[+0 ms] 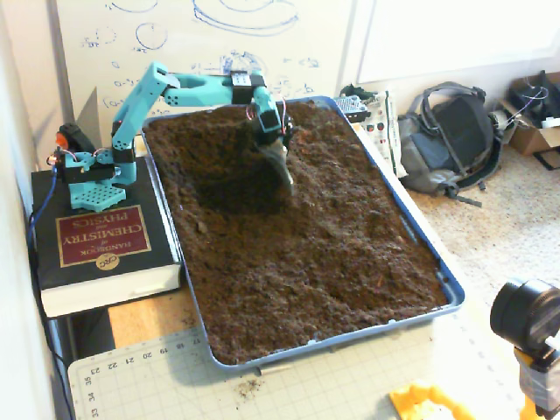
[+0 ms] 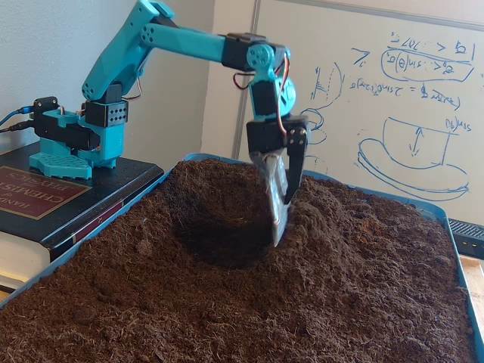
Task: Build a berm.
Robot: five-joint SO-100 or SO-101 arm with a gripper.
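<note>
A blue tray (image 1: 419, 236) (image 2: 91, 236) holds loose dark brown soil. The teal arm reaches across its far end. My gripper (image 1: 280, 166) (image 2: 277, 223) points straight down, its fingers closed on a grey metal blade whose lower end is at the soil. To its left in both fixed views lies a scooped-out hollow (image 1: 229, 185) (image 2: 218, 227). Against the gripper's other side rises the berm (image 1: 308, 179) (image 2: 333, 219), a rounded hump of piled soil.
The arm's base (image 1: 92, 171) (image 2: 72, 136) stands on a thick book (image 1: 101, 238) (image 2: 34, 198) left of the tray. A whiteboard (image 2: 393, 91) stands behind. A backpack (image 1: 455, 131) lies to the right, a cutting mat (image 1: 175, 376) in front, and a camera (image 1: 525, 317) at the lower right.
</note>
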